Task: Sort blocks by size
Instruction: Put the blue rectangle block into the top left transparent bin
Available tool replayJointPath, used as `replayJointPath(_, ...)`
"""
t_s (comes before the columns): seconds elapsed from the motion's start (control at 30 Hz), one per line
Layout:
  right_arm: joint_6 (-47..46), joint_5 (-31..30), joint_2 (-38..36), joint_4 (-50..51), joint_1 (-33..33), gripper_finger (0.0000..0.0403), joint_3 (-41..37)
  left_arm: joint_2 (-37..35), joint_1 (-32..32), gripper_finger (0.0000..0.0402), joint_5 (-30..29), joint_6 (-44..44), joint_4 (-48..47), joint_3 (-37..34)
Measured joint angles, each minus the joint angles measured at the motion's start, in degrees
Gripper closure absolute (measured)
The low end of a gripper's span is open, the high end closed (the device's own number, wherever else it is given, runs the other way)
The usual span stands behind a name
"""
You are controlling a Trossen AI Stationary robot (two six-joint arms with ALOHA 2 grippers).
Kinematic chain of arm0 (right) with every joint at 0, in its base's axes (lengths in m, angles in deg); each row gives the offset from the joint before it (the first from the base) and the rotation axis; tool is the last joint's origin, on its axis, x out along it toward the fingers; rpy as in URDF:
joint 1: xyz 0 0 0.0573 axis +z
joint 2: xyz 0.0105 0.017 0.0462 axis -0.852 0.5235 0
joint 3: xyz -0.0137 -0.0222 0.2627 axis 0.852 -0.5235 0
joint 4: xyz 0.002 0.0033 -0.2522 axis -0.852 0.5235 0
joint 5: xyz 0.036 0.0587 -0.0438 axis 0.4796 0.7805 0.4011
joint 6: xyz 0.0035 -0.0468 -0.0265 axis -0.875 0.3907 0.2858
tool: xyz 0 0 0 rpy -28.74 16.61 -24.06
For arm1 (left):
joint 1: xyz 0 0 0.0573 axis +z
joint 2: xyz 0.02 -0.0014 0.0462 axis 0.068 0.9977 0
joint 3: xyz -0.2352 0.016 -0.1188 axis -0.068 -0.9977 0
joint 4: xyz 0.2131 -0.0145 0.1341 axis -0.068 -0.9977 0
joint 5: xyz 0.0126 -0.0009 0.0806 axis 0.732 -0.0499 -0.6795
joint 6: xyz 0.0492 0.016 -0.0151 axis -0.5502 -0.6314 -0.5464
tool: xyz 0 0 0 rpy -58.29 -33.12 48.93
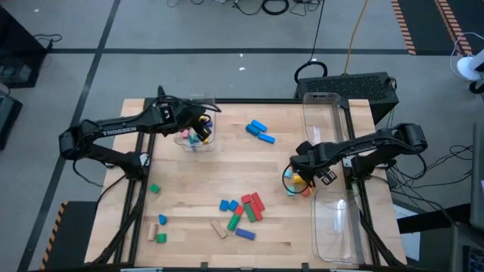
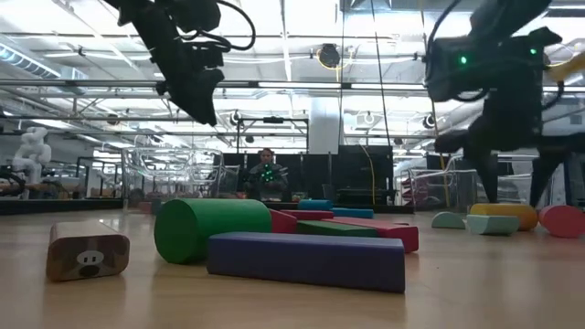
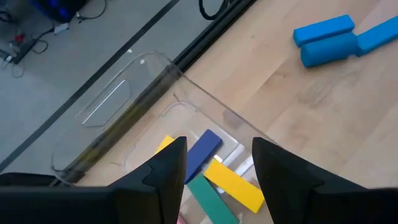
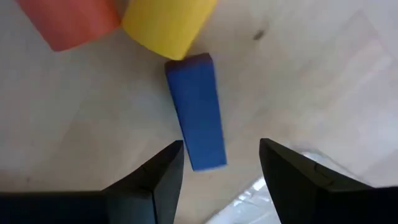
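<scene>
1. The desk (image 1: 227, 174) is pale wood planking; a long clear plastic bin (image 1: 333, 227) lies along its right edge.
2. The left gripper (image 3: 217, 163) hangs, jaws apart and empty, over a small clear bin (image 1: 195, 136) holding flat bars: a yellow bar (image 3: 236, 185), a blue one, a green one.
3. The right gripper (image 4: 221, 163), jaws apart, hovers above a blue bar (image 4: 196, 112) whose long axis runs between the fingers; only its wrist view shows this.
4. The loose blocks (image 1: 242, 211) cluster near the front.

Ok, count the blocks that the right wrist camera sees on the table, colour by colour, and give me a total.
Red block: 1
Yellow block: 1
Blue block: 1
Total: 3
</scene>
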Motion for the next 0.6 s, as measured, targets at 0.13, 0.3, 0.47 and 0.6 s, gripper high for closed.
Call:
replayJointPath(0.13, 0.62, 0.10, 1.70, -3.47, 0.01, 0.0209, -1.67, 0.01, -0.36, 0.0217, 0.00, 0.02, 0.03, 0.00)
replayJointPath(0.3, 0.26, 1.38, 3.92, -7.09, 0.02, 0.0211, -3.13, -0.01, -1.46, 0.0217, -0.02, -0.04, 0.99, 0.00)
replayJointPath(0.47, -1.40, 1.74, 5.33, -7.35, 0.05, 0.0252, -3.33, -0.01, -3.55, 0.0217, -0.27, -0.88, 3.58, 0.00)
replayJointPath(0.6, -4.47, 1.83, 5.13, -7.36, 0.06, 0.0318, -2.95, -0.01, -6.08, 0.0217, -0.46, -4.31, 7.72, -0.74)
